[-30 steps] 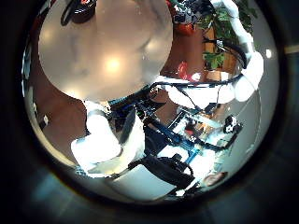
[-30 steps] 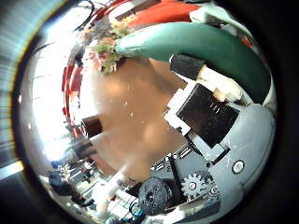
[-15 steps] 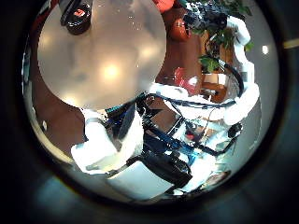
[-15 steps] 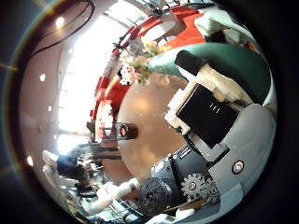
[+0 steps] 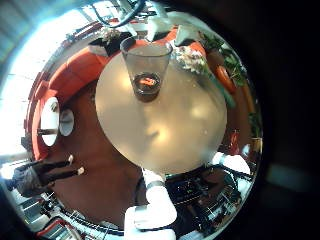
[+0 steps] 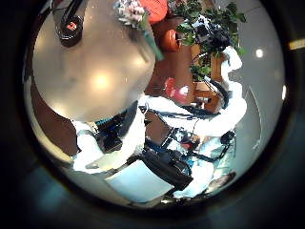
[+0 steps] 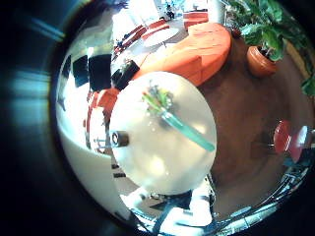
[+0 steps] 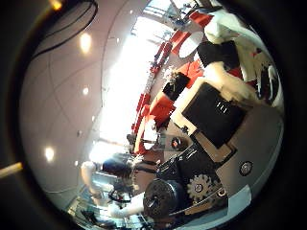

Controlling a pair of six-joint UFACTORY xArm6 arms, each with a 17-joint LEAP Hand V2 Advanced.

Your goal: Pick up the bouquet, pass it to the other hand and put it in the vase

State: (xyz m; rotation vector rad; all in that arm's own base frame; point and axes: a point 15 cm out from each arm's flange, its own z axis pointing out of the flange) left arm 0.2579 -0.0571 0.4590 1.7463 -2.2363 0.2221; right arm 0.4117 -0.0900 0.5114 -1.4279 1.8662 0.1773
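- Your right little-finger palm view shows the bouquet point(image 7: 172, 116) lying on the round surface point(image 7: 148, 157), apart from the vase point(image 7: 119, 139).
- Your left little-finger view shows the vase upright.
- Neither hand's fingers grip anything; whether they are open you cannot tell.

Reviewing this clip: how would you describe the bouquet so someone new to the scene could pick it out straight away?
Look at the round table. Two things sit on it: a dark glass vase standing near one edge, and the bouquet lying flat across the top. The bouquet is the long one, with a teal wrapped stem and pale flowers at one end.
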